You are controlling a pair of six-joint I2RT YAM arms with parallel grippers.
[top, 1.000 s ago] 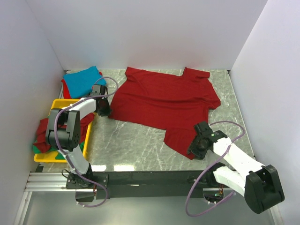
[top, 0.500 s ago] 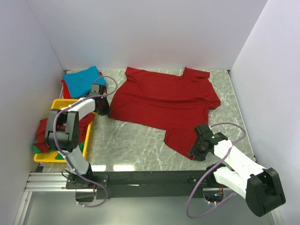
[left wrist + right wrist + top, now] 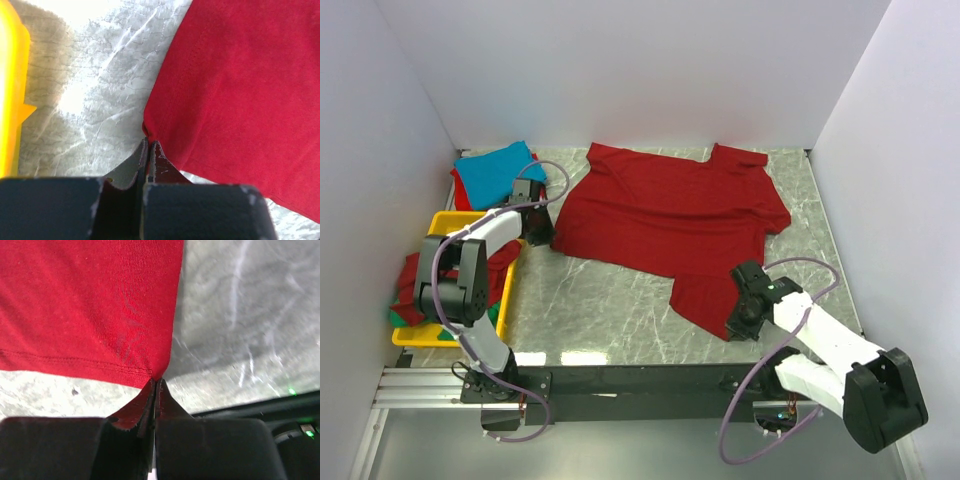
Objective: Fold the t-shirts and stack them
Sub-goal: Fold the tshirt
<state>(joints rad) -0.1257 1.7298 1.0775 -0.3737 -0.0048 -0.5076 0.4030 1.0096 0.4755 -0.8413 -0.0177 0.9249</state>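
The red shirt lies flat, central on the bench. My left pincer is clenched on its 9 o'clock corner, my right pincer on its 5 o'clock corner. I judge two gripped corners allow a straight fold.

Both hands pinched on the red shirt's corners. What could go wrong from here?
1. Thin grips: the left hand and the right hand each pinch only the very tip of a corner of the dark red t-shirt. Either corner could slip out on the lift.
2. The left hand sits close to the yellow tray and the turquoise t-shirt. A swing that way might snag them.
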